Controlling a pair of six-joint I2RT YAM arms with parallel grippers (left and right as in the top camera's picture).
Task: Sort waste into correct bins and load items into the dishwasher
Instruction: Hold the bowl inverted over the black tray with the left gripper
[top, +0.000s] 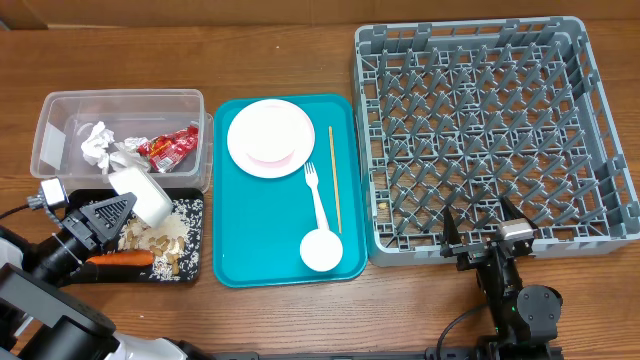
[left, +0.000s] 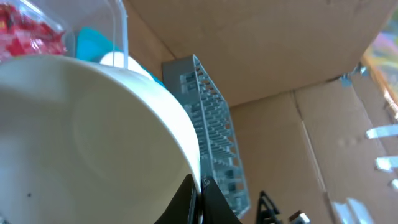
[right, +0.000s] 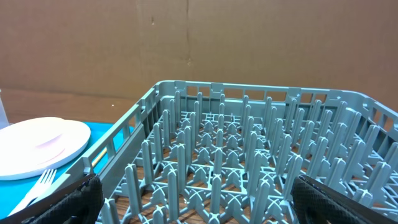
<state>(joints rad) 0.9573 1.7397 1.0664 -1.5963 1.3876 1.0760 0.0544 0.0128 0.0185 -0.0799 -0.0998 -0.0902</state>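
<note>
My left gripper (top: 128, 203) is shut on the rim of a white bowl (top: 143, 193), held tilted over the black tray (top: 195, 238), which holds rice scraps and an orange carrot (top: 118, 258). In the left wrist view the bowl (left: 93, 130) fills the lower left of the frame, its rim pinched between the fingers (left: 200, 186). The clear tub (top: 60, 112) holds white napkins (top: 98, 145) and a red wrapper (top: 168, 146). The pink plate (top: 270, 138), white fork (top: 315, 195), chopstick (top: 335, 178) and small white cup (top: 322, 250) lie on the teal tray. My right gripper (top: 483, 230) is open at the front edge of the grey dish rack (top: 600, 130).
The teal tray (top: 235, 250) sits between the bins and the rack. The right wrist view shows the rack's pegs (right: 249, 162) and the plate (right: 37, 146) to the left. A brown cardboard wall stands behind the table.
</note>
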